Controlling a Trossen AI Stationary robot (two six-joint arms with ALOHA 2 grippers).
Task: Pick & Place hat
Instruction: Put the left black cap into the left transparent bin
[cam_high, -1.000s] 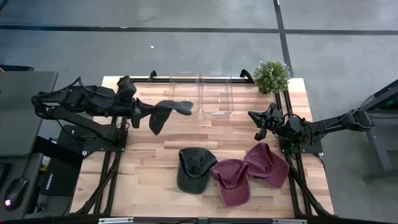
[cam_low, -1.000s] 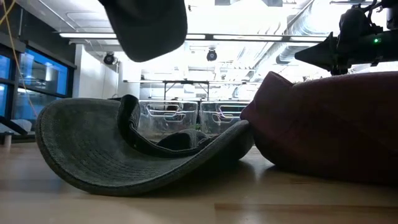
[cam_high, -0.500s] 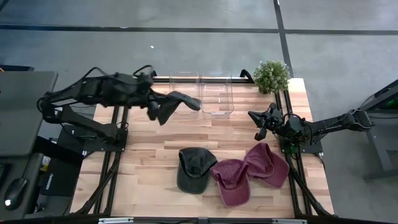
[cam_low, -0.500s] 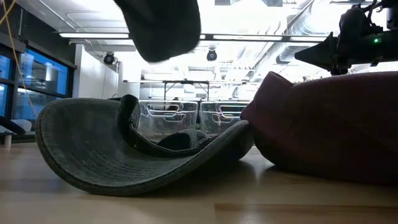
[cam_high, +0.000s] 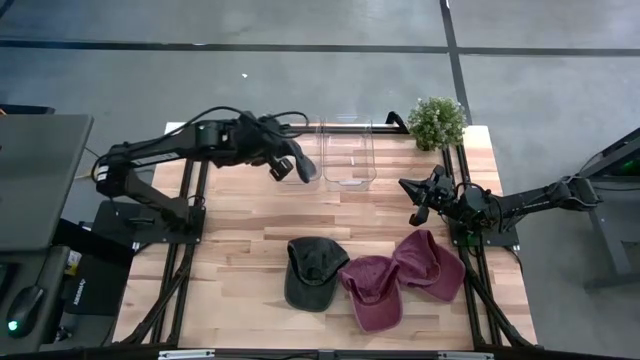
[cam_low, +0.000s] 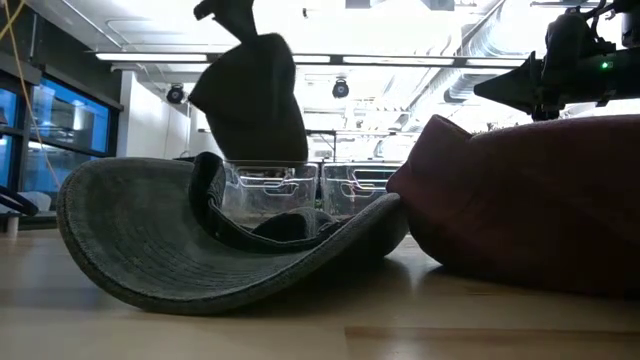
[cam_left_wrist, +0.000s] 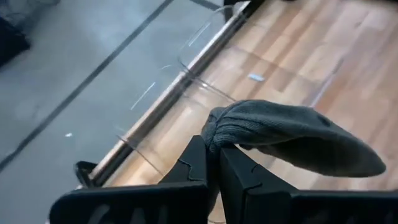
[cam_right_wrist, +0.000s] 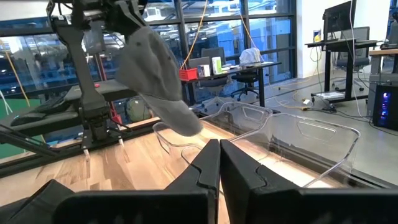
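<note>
Above the far edge of a wooden table (cam_high: 240, 235): left gripper (cam_high: 278, 163) pinching a grey cap (cam_high: 298, 167) by a bunched fold of its fabric, fingers (cam_left_wrist: 198, 163) pressed tight on the cloth in the left wrist view. Cap held aloft over the left of two clear plastic bins (cam_high: 298, 152), crown hanging down and brim pointing toward the bin's opening (clear of the bin's rim in the right wrist view). In the low view, the same cap (cam_low: 250, 100) dangling above the bin (cam_low: 268, 188), its lower edge level with the bin's top. Second clear bin (cam_high: 349, 155) just beside the first, toward the right arm.

Right gripper (cam_high: 417, 205) parked near the table's right edge, well apart from the bins, fingers (cam_right_wrist: 208, 163) closed together on nothing.

On the near half of the table: a dark green cap (cam_high: 312, 272) lying with its crown up, a maroon cap (cam_high: 374, 290) touching it at one side, and a second maroon cap (cam_high: 432, 263) overlapping the first. At the far right corner, a small potted plant (cam_high: 438, 122), just beyond the right-hand bin.
</note>
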